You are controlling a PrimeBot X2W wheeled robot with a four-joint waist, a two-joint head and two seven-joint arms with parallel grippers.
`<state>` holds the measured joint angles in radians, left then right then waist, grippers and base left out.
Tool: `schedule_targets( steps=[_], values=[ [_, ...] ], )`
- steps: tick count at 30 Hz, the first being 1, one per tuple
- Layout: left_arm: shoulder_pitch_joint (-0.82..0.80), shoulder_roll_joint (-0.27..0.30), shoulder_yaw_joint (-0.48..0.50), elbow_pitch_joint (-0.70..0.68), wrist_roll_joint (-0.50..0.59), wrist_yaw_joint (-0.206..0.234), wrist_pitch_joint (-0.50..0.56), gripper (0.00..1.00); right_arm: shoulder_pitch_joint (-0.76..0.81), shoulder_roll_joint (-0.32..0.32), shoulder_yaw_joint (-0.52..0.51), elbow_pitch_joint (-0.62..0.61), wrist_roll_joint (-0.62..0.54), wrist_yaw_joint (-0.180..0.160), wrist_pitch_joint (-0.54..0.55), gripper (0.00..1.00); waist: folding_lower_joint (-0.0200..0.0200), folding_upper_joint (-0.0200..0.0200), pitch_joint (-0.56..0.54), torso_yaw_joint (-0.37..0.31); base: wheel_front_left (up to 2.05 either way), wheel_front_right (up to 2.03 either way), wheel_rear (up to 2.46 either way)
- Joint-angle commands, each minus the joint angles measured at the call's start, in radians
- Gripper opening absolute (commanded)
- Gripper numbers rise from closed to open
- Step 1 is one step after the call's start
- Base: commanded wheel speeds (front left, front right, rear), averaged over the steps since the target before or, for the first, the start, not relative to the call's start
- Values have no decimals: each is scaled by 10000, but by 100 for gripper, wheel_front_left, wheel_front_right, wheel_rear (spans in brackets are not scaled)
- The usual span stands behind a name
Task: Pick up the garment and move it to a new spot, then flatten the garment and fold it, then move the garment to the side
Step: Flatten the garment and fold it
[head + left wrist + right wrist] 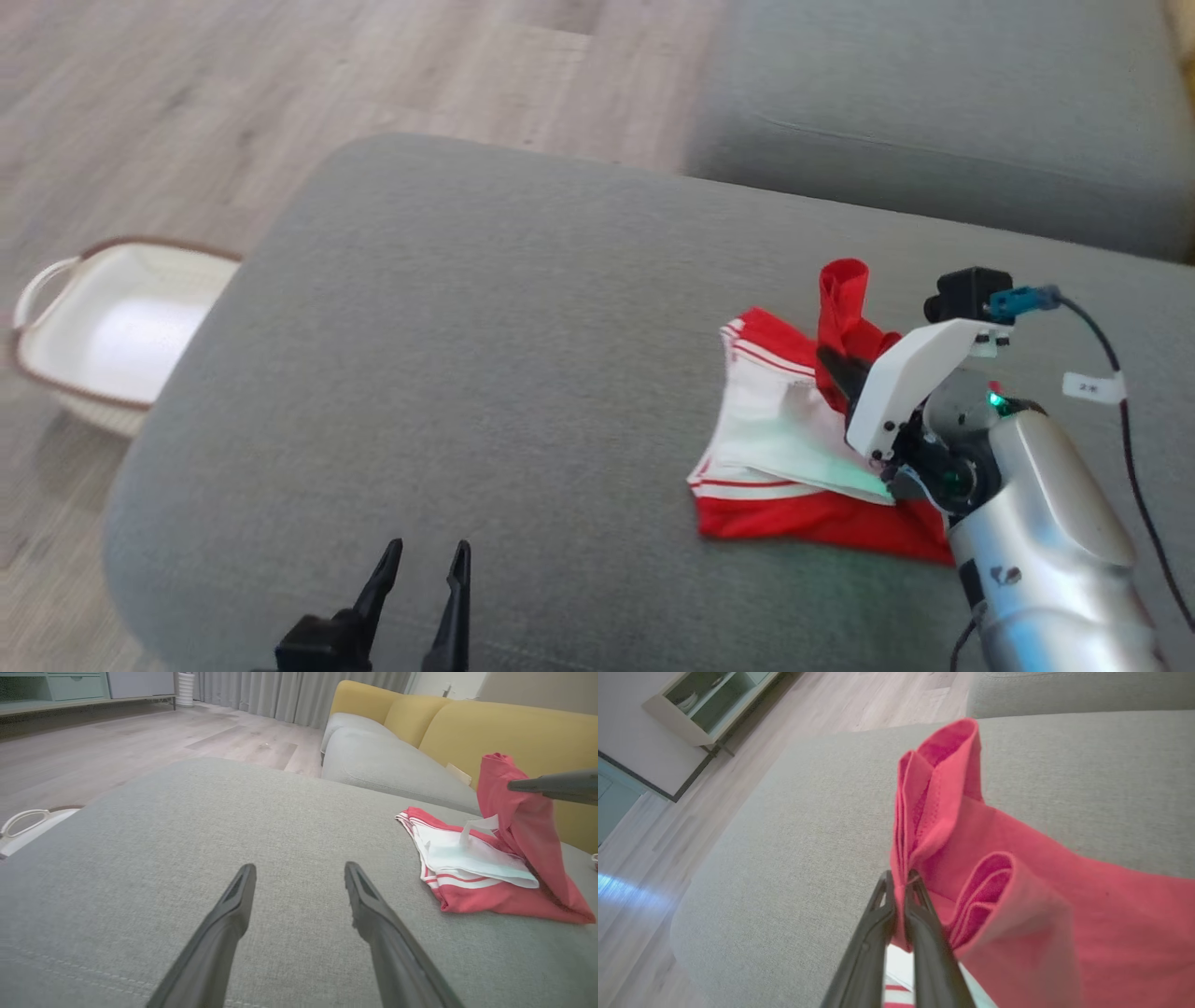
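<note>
The garment (784, 439) is red with a white lining and red-and-white stripes, lying partly folded on the right part of the grey sofa seat (485, 373). My right gripper (834, 366) is shut on a red fold of the garment (934, 812) and holds that fold lifted above the rest. In the left wrist view the garment (472, 868) shows at the right, with a right finger (551, 786) pinching its raised part. My left gripper (425, 565) is open at the seat's front, well left of the garment, with nothing between its fingers (233, 905).
A white basket with a brown rim (103, 327) stands on the wooden floor to the left of the seat. A second grey cushion (934, 103) lies beyond, with yellow backrests (490, 732) at the right. The seat's left and middle are bare fabric.
</note>
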<state>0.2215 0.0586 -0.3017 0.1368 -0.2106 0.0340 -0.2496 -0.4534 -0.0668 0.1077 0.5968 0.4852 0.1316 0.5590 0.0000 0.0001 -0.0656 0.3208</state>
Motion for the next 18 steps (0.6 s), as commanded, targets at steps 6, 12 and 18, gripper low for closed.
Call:
schedule_targets(
  steps=[6, 12, 18],
  values=[
    [-292, -83, 248, -160, 41, -83, -122, 100, -713, 162, 532, 300, 425, -9, -601, 8, 0, -1, 77, 773, 0, 0, 0],
    [-376, -83, 209, -218, -178, -21, -122, 100, -1076, 164, 946, 686, 861, -9, -1235, 100, 0, -1, 284, 707, 0, 0, 0],
    [-450, -83, 146, -217, -109, 43, -122, 100, -999, 50, 1032, 364, 1439, -9, -2225, 100, 0, -1, 313, -6, 0, 0, 0]
  ],
)
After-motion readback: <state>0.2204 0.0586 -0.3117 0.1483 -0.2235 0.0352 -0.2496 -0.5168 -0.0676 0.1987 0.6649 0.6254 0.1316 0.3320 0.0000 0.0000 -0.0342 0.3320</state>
